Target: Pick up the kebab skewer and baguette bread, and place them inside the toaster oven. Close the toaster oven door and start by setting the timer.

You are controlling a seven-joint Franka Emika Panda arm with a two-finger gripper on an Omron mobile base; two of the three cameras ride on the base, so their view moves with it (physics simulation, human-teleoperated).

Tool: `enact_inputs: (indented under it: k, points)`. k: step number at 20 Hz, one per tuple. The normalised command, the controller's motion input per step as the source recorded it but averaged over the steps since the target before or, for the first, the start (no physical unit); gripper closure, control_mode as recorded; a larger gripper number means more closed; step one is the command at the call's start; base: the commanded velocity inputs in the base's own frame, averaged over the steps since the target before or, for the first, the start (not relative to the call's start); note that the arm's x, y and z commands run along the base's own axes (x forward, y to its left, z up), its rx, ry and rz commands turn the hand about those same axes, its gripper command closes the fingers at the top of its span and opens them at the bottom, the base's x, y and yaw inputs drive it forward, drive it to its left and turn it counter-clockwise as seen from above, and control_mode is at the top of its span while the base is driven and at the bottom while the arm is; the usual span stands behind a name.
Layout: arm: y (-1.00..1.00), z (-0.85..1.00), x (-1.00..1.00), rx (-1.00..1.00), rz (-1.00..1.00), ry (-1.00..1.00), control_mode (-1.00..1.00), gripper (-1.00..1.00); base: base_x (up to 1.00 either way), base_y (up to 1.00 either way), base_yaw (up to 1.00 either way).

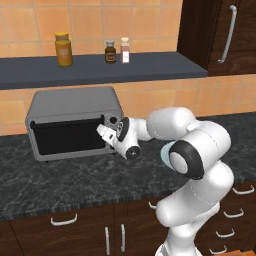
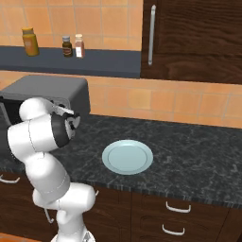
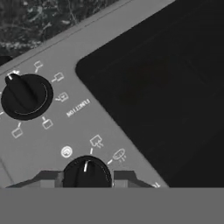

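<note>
Now the toaster oven (image 1: pixel 70 122) sits on the counter (image 1: pixel 60 182), its toaster oven door (image 1: pixel 67 136) shut. The pincer (image 3: pixel 86 177) straddles a small, stiff knob (image 3: pixel 86 173), jaws slightly apart; pinch its raised ridge, which looks slippery.

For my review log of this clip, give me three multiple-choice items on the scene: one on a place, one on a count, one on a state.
1. Where is the round pale blue plate?
A. on the dark speckled counter
B. on the blue-grey wall shelf
C. atop the oven

2. How many bottles and jars stand on that shelf?
A. one
B. three
C. five

3. What state is the dark glass door of the boxy silver-grey toaster oven in?
A. shut
B. hanging fully open
C. removed

A: the right base view shows the plate lying on the counter right of the oven.
B: a yellow jar and two small bottles.
A: the pane sits flush in the oven front.
</note>
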Motion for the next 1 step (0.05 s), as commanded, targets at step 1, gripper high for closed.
enact_inputs:
  k: [1]
  points:
    - [0.00,0.16,0.28,0.13,0.00,-0.36,-1.00,1.00,0.00,0.00,0.00]
